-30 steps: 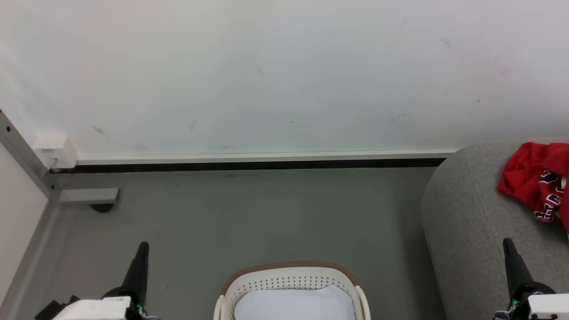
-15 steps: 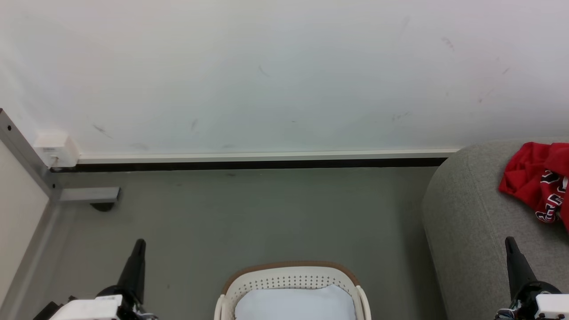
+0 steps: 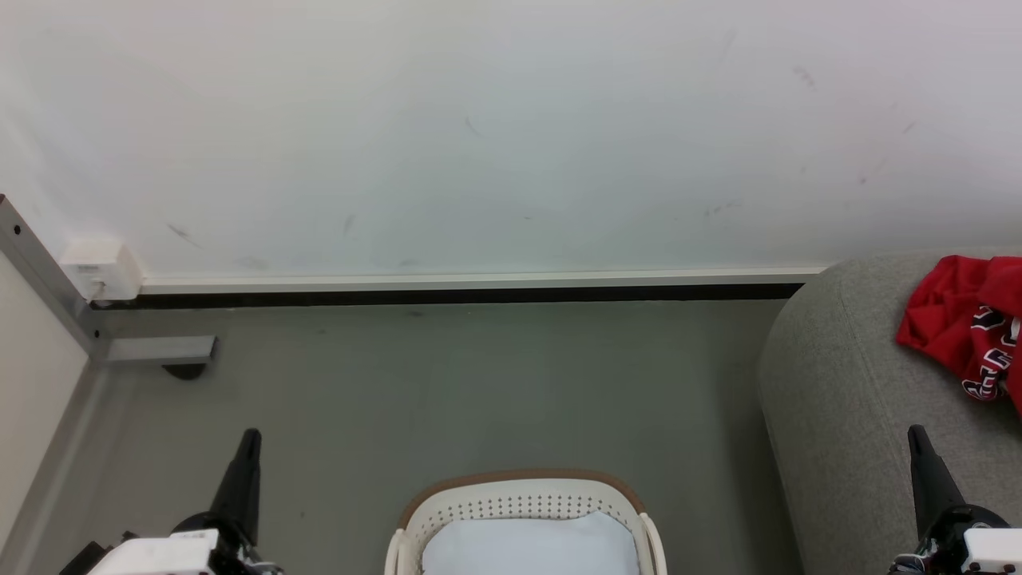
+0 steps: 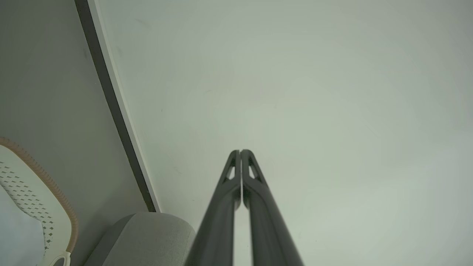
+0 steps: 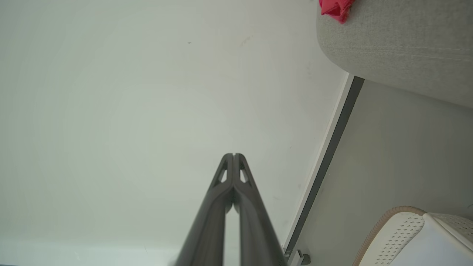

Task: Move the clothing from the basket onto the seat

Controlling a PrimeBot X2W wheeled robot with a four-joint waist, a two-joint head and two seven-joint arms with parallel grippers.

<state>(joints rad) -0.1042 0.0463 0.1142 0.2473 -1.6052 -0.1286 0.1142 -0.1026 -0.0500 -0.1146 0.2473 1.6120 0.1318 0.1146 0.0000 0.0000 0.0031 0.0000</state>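
One basket (image 3: 519, 503) holding one pale liner (image 3: 531, 547); one seat (image 3: 838, 383); one heap of red clothing (image 3: 950, 311), garment count indistinct; two grippers, left gripper (image 3: 251, 438) and right gripper (image 3: 916, 433); one wall box (image 3: 100, 270).

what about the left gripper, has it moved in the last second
No, the left gripper stayed put, and so did the basket.

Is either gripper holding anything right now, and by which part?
Nothing is held. The left gripper and right gripper have jaws shut, empty; the clothing lies on the seat.
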